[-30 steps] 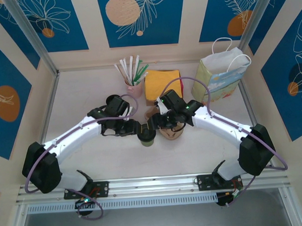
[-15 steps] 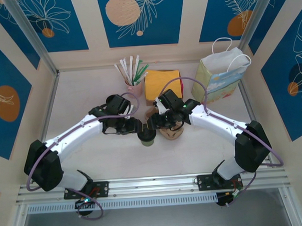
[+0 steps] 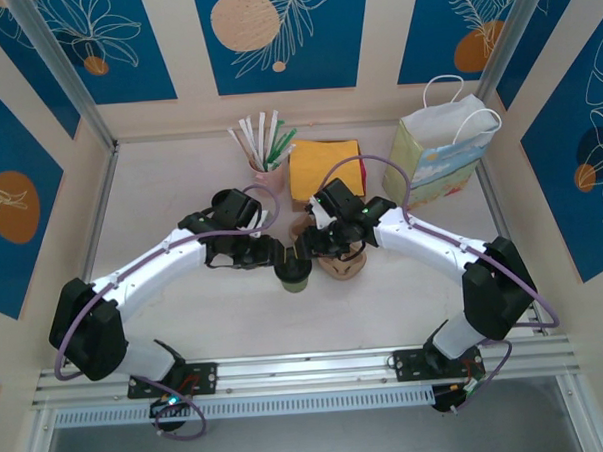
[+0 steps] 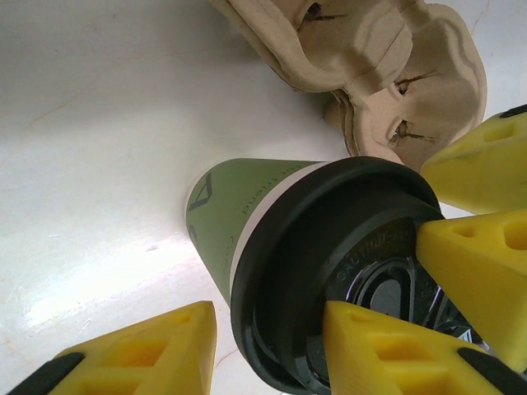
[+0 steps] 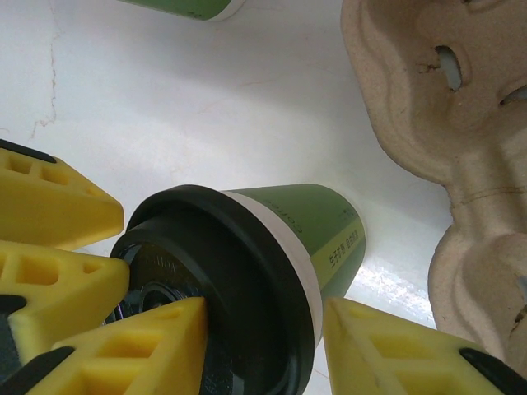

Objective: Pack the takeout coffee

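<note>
The takeout coffee [image 3: 294, 277], an olive-green cup with a black lid, stands upright mid-table beside the cardboard cup carrier [image 3: 343, 265]. My left gripper [image 3: 283, 254] and right gripper [image 3: 304, 248] meet over its lid from either side. In the left wrist view the left gripper [image 4: 268, 317] straddles the lid's rim [image 4: 272, 247], with one finger on the lid top and the other outside, a gap away from it. The right gripper [image 5: 263, 313] straddles the opposite rim of the cup [image 5: 305, 222] the same way, its outer finger [image 5: 395, 350] just clear. Nothing is clamped.
A pink cup of straws [image 3: 269, 172] and a yellow napkin stack [image 3: 325, 167] stand behind the cup. A paper bag [image 3: 441, 155] is at the back right. The carrier [image 4: 387, 58] lies close behind the coffee. Another green cup's edge [image 5: 185, 6] shows nearby.
The right gripper has slid a little left over the lid and its jaws have narrowed. The left gripper has barely moved. The cup stays in place.
</note>
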{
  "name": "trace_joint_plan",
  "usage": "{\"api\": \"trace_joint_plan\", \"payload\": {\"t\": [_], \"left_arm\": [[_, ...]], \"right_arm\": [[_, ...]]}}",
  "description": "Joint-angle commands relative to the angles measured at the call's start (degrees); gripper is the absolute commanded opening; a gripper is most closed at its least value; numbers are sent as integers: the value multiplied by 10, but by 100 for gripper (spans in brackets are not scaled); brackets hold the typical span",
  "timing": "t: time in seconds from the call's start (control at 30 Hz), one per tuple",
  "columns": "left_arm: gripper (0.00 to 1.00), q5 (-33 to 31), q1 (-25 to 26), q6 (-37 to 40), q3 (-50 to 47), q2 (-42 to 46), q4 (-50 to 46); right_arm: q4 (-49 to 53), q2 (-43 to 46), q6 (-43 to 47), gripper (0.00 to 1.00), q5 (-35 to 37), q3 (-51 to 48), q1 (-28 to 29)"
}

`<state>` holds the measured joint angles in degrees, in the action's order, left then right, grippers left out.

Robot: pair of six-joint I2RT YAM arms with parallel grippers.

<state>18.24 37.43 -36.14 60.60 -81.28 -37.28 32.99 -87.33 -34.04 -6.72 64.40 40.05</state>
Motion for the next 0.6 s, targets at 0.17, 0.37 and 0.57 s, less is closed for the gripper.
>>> {"api": "trace_joint_plan", "payload": {"t": [0.17,0.37,0.57], "left_arm": [[37,-1,5,10,-7,-17,-17],[36,-5,5,12,-23,-21,-22],[35,-7,5,15,-32,-23,-24]], "right_arm": [[25,-12,-9,40,-3,-15,-3],[17,-13,-14,40,-6,-33,-3],[21,-11,-16,40,-4,-38,-3]]}}
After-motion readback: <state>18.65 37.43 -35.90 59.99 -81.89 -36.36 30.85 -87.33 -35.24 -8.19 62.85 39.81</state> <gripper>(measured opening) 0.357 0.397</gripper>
